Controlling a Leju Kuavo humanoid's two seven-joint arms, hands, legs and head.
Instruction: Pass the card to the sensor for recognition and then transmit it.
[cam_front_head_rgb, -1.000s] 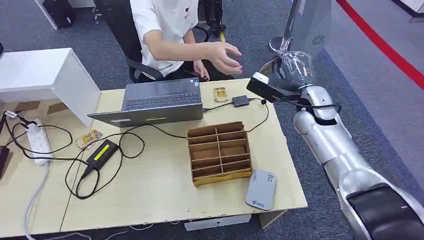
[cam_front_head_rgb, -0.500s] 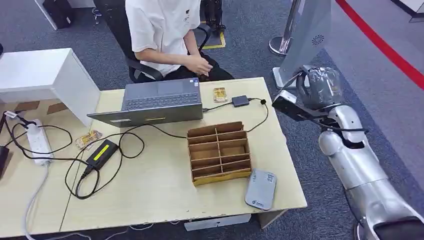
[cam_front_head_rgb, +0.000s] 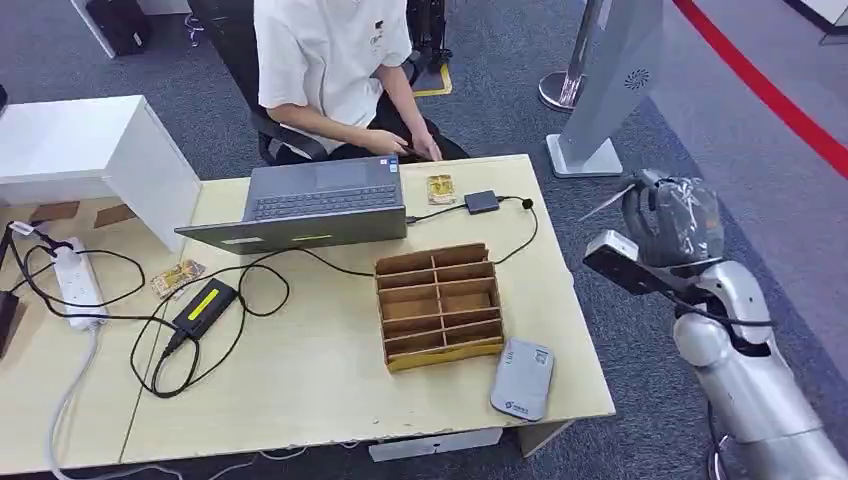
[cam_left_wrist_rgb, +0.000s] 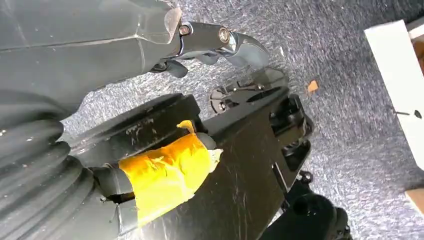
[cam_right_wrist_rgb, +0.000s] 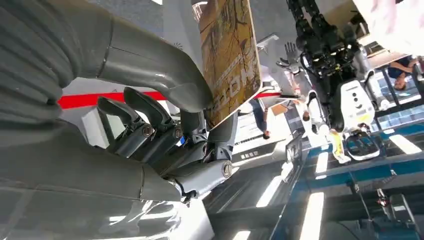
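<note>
Right hand (cam_front_head_rgb: 668, 215) raised off the table's right edge, over grey carpet, wrapped in clear plastic. In the right wrist view, right hand (cam_right_wrist_rgb: 165, 120) pinching a card (cam_right_wrist_rgb: 229, 55) between the thick grey thumb and the darker fingers (cam_right_wrist_rgb: 145, 117); card yellow-brown with dark print, standing edge-up above the fingertips. In the head view, card seen as a thin pale sliver (cam_front_head_rgb: 606, 201) jutting from the hand toward the table. Left hand (cam_left_wrist_rgb: 150, 165) hanging by dark body parts over speckled carpet, yellow tape around one finger; whether spread or curled, cannot tell.

Outward on the wooden table (cam_front_head_rgb: 320, 390): grey card reader (cam_front_head_rgb: 522, 378) lying flat at the near right corner, just beside a cardboard divider box (cam_front_head_rgb: 438, 305). Beyond that, an open laptop (cam_front_head_rgb: 315, 205), a small black adapter (cam_front_head_rgb: 481, 201) with its cable, another patterned card (cam_front_head_rgb: 440, 188) near the far edge. Further left, a black power brick (cam_front_head_rgb: 203, 306) with yellow label, and a white power strip (cam_front_head_rgb: 78, 283). Seated person (cam_front_head_rgb: 330, 65) in a white shirt behind the laptop.
</note>
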